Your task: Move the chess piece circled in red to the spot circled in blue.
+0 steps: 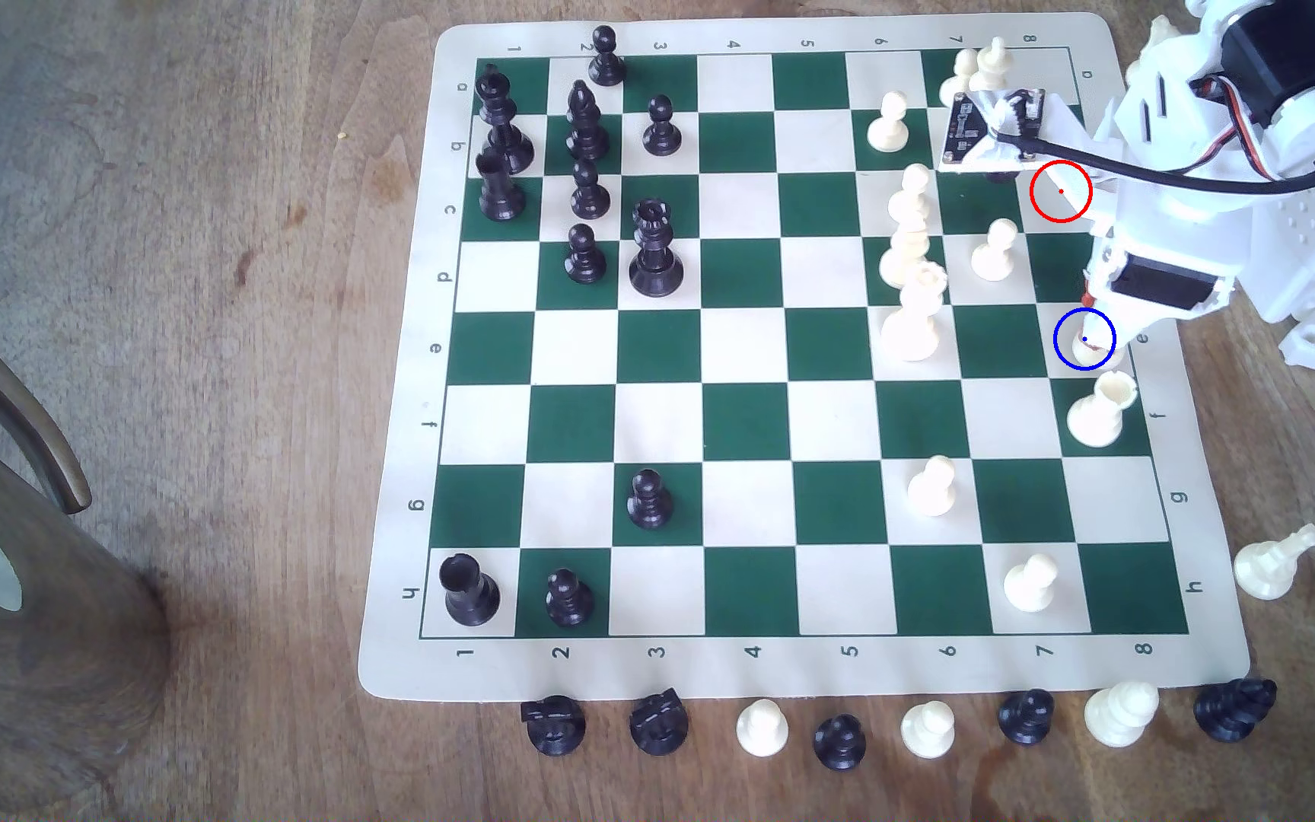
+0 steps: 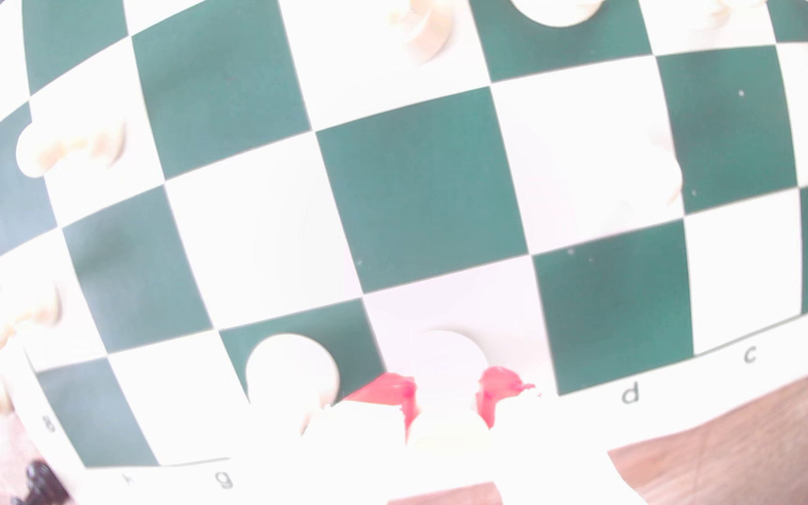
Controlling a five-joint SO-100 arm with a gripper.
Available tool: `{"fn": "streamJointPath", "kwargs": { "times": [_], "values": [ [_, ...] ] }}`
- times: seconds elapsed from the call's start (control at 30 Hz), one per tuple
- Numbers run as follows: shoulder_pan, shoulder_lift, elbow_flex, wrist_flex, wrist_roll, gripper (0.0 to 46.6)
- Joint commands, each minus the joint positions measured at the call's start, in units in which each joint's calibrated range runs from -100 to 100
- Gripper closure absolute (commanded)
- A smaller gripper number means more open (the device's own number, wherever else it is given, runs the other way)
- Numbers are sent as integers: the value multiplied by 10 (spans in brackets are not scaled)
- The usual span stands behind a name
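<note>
Exterior view hides the rook (image 2: 448, 374) under the arm; wrist view shows the gripper (image 2: 446, 398) clamped round it, twin rook (image 1: 1099, 411) at 9 o'clock.

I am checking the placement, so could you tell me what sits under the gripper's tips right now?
A cream rook stands between the red-padded fingertips of the gripper, on the blue-ringed square. The arm covers most of the rook in the exterior view; whether its base touches the board is hidden.
</note>
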Motion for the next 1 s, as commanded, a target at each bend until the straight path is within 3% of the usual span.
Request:
{"fn": "streamJointPath", "kwargs": {
  "times": [0.0, 0.57, 0.6, 0.7, 0.87, 0.97],
  "values": [
    [2, -18, 6, -15, 0, 464],
    [38, -26, 15, -17, 15, 464],
    [38, -27, 15, -17, 15, 448],
    [38, -32, 16, -24, 11, 338],
    [41, -57, 22, -20, 12, 290],
    [41, -61, 25, -20, 14, 283]
  ]
}}
